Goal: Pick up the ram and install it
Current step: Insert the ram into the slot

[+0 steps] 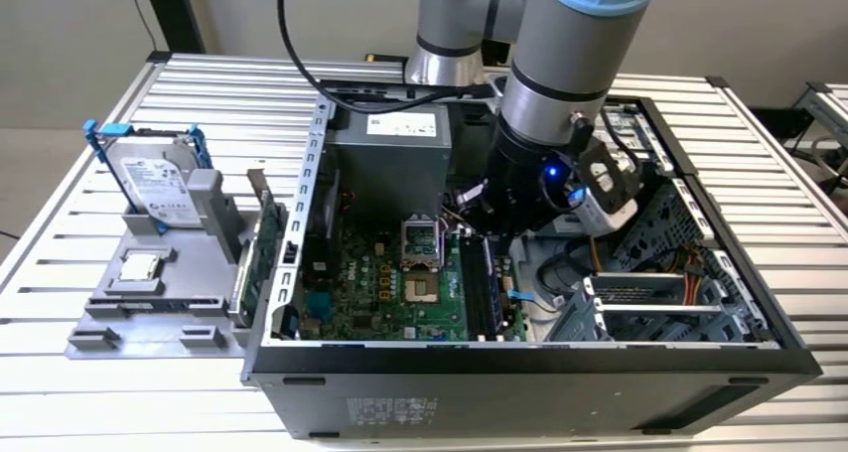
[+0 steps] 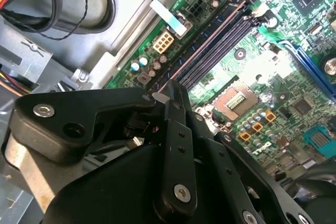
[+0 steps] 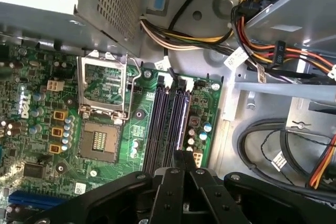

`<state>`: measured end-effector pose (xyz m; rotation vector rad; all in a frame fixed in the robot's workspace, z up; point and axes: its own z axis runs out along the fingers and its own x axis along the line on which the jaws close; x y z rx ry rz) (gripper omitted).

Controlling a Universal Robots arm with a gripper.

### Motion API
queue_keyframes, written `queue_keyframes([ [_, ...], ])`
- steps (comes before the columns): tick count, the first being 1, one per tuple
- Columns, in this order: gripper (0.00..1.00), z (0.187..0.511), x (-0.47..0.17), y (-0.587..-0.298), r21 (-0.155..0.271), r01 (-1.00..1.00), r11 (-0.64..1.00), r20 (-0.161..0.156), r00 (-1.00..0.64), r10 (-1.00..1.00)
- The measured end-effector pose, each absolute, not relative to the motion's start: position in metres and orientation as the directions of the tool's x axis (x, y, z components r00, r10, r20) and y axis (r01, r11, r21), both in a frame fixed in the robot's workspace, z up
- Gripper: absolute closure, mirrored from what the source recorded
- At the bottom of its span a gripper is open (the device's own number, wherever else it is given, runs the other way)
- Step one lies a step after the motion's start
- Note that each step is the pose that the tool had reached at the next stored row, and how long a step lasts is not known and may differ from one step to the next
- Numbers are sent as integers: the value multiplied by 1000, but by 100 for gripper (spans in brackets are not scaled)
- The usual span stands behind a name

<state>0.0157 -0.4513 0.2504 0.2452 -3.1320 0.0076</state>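
Step in hand: insertion. The claw (image 2: pixel 169 97) is closed on the ram (image 2: pixel 205 45), which stands on edge along the memory slots (image 3: pixel 167 124), seemingly in one of them. Seating likely calls for straight, even downward pressure.

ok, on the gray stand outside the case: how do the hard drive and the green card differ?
The hard drive is silver in a blue frame; the card is green with a metal bracket.
The hard drive shows its broad face in the exterior view; the card is seen edge-on, thin.
The hard drive sits farther to the exterior view's left; the card is beside the case.
Both stand on edge in the gray stand.
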Motion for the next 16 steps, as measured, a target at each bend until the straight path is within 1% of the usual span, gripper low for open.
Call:
queue_keyframes([
  [16,100,250,16,-451,-5,-227,974,0,-974,-227],
])
